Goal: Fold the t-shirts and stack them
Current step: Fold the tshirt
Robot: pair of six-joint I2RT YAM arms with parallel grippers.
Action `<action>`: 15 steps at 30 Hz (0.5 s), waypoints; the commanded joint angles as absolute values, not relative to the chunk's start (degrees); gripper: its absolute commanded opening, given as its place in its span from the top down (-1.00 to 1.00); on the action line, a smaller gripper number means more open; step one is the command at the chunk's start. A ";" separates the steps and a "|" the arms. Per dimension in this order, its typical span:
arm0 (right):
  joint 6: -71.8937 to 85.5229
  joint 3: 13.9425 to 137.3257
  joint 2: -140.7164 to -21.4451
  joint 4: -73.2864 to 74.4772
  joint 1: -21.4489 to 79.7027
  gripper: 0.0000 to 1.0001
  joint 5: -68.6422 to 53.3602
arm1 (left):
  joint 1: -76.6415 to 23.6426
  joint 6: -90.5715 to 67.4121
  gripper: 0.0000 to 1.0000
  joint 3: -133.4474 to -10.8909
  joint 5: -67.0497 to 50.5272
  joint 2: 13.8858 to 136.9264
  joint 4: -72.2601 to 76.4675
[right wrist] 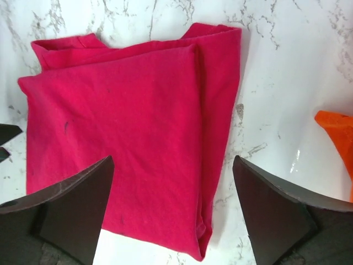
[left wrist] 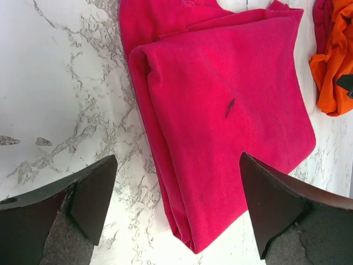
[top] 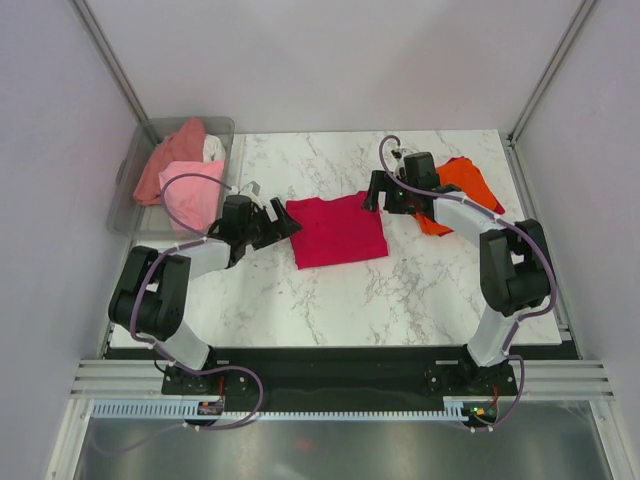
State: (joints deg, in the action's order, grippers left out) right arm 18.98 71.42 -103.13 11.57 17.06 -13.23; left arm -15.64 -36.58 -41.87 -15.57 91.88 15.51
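Observation:
A crimson t-shirt (top: 337, 231) lies folded into a rough square in the middle of the marble table; it also shows in the left wrist view (left wrist: 220, 110) and the right wrist view (right wrist: 127, 138). My left gripper (top: 285, 222) is open and empty at the shirt's left edge, its jaws wide apart above a corner (left wrist: 176, 204). My right gripper (top: 372, 192) is open and empty at the shirt's far right corner (right wrist: 174, 210). An orange t-shirt (top: 462, 190) lies crumpled at the back right, under the right arm.
A clear grey plastic bin (top: 125, 190) stands on the table's back left corner, holding salmon (top: 165, 160), light pink (top: 190, 195) and white (top: 213, 148) shirts. Grey walls enclose the marble table (top: 300, 300); a black rail runs along its near edge.

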 commanded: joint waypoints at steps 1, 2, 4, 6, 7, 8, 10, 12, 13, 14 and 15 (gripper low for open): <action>22.58 69.61 -103.53 2.47 16.88 -0.91 -18.01 | -15.82 -35.33 -0.99 -44.82 -17.40 94.04 15.82; 23.11 69.17 -104.23 1.85 16.79 -0.91 -18.28 | -15.91 -35.42 -0.99 -45.35 -17.58 94.65 15.65; 24.69 69.26 -105.20 0.44 16.53 -0.88 -19.42 | -15.82 -35.25 -0.97 -45.96 -17.84 95.97 15.21; 25.40 70.04 -107.04 0.44 16.35 -0.84 -19.42 | -15.91 -35.24 -0.94 -47.02 -17.58 96.68 14.33; 26.18 70.57 -107.75 0.35 16.09 -0.76 -19.16 | -15.91 -35.07 -0.92 -47.28 -17.32 97.29 14.15; 26.54 71.01 -109.32 0.35 15.91 -0.75 -18.81 | -15.91 -34.89 -0.90 -47.55 -17.05 97.56 13.80; 27.07 72.24 -111.35 0.44 15.38 -0.72 -17.50 | -15.91 -34.54 -0.86 -48.51 -16.44 98.35 13.45; 26.46 73.30 -112.76 0.44 15.03 -0.71 -15.39 | -15.91 -34.11 -0.83 -49.92 -15.74 98.88 12.13; 26.02 73.74 -114.24 0.44 14.86 -0.73 -15.03 | -15.91 -34.01 -0.81 -50.27 -15.30 99.14 11.87; 25.06 74.61 -115.04 0.44 14.51 -0.79 -14.86 | -15.91 -34.01 -0.81 -51.06 -14.42 99.23 11.60; 24.70 75.14 -115.83 0.44 14.41 -0.79 -15.20 | -15.91 -34.19 -0.81 -51.33 -14.24 99.40 11.51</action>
State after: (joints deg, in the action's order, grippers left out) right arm 25.61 71.37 -113.82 2.68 15.18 -16.75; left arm -15.64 -36.51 -48.14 -16.32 98.80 11.99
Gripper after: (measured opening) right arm 0.883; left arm 0.906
